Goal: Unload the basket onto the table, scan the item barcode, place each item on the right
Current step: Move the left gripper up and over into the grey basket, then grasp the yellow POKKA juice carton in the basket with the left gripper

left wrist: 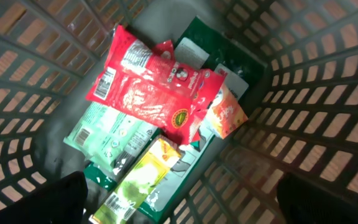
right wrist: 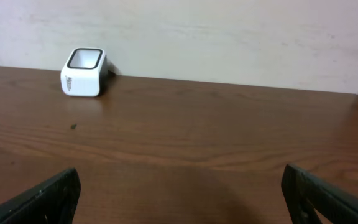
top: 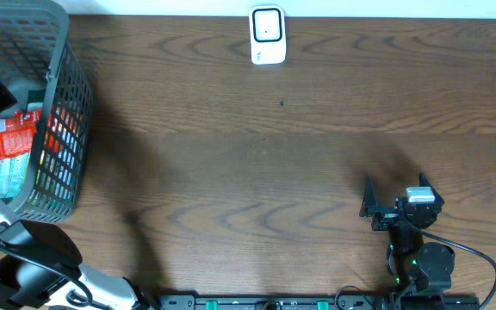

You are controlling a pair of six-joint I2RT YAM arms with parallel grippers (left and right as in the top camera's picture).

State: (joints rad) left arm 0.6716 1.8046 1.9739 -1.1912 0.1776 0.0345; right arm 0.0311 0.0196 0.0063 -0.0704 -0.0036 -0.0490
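Note:
Several snack packets lie in the grey mesh basket (top: 58, 129) at the table's left end. A red packet (left wrist: 151, 93) lies on top, with a pale green pouch (left wrist: 104, 137) and a small orange packet (left wrist: 225, 112) beside it. A yellow-green packet (left wrist: 138, 183) shows a barcode near its lower end. My left gripper (left wrist: 179, 211) hangs open above them inside the basket, touching nothing. The white barcode scanner (top: 267, 34) stands at the table's far edge. My right gripper (top: 396, 191) is open and empty low over the table at the front right, facing the scanner (right wrist: 84, 73).
The basket's mesh walls (left wrist: 328, 81) close in on all sides of the left gripper. A dark green packet (left wrist: 210, 46) lies under the pile. Bare wood table (top: 257, 172) stretches between basket, scanner and right arm. A pale wall (right wrist: 229, 37) rises behind the scanner.

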